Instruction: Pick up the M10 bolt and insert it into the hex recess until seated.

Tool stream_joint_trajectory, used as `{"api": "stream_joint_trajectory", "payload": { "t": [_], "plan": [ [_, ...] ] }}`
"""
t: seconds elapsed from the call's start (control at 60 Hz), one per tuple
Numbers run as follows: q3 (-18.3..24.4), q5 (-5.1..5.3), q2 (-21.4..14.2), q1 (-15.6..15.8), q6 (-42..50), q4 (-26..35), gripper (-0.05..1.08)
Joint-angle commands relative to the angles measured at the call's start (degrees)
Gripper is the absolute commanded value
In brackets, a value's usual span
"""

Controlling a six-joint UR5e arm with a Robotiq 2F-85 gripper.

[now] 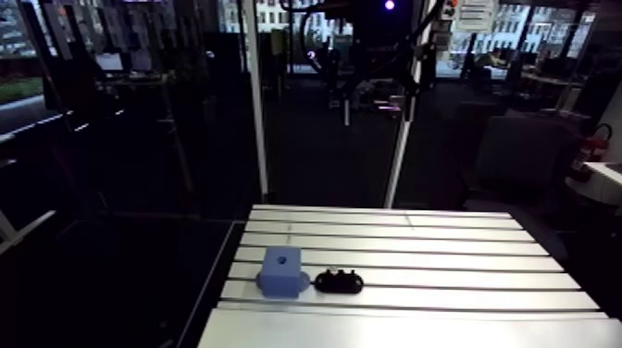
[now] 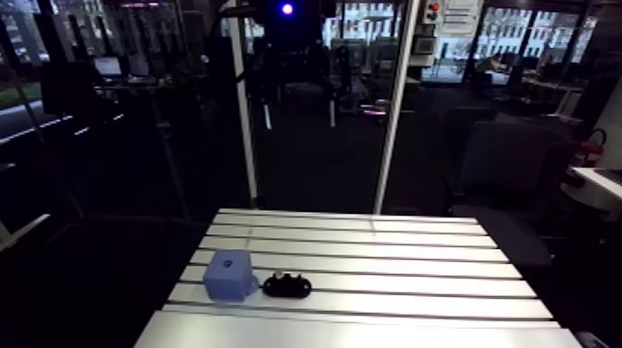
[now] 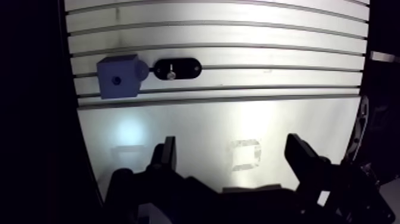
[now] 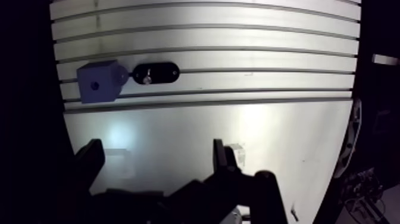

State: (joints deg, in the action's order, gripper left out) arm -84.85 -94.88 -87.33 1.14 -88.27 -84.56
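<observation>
Blue block [image 3: 119, 76] with the hex recess [image 3: 117, 80], and just beside it a black holder [image 3: 184, 68] carrying the M10 bolt [image 3: 170, 73], lie well ahead of the gripper [image 3: 232, 148], which is spread and empty. Likely hazard: an off-centre pinch tilts the small bolt, which then jams at the recess.

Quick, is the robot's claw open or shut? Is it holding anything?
Gripper: open, holding nothing. The bolt lies ahead of it on the black oval piece.
</observation>
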Motion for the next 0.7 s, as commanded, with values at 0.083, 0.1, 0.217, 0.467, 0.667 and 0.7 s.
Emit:
{"api": "stream_joint_trajectory", "payload": {
  "t": [0.083, 0.1, 0.217, 0.467, 0.667, 0.7],
  "plan": [
    [-0.7, -0.09, 0.5, 0.0, 0.0, -0.6, 0.01],
    [-0.6, -0.09, 0.5, 0.0, -0.1, -0.6, 0.01],
    [-0.6, -0.09, 0.5, 0.0, 0.0, -0.7, 0.01],
    [-4.4, 0.5, -0.1, 0.2, 0.2, -8.3, 0.01],
    [-10.1, 0.44, -0.7, 1.5, 0.2, -15.6, 0.01],
    [-11.0, 0.44, -0.8, 1.8, 0.2, -17.0, 0.01]
  ]
}}
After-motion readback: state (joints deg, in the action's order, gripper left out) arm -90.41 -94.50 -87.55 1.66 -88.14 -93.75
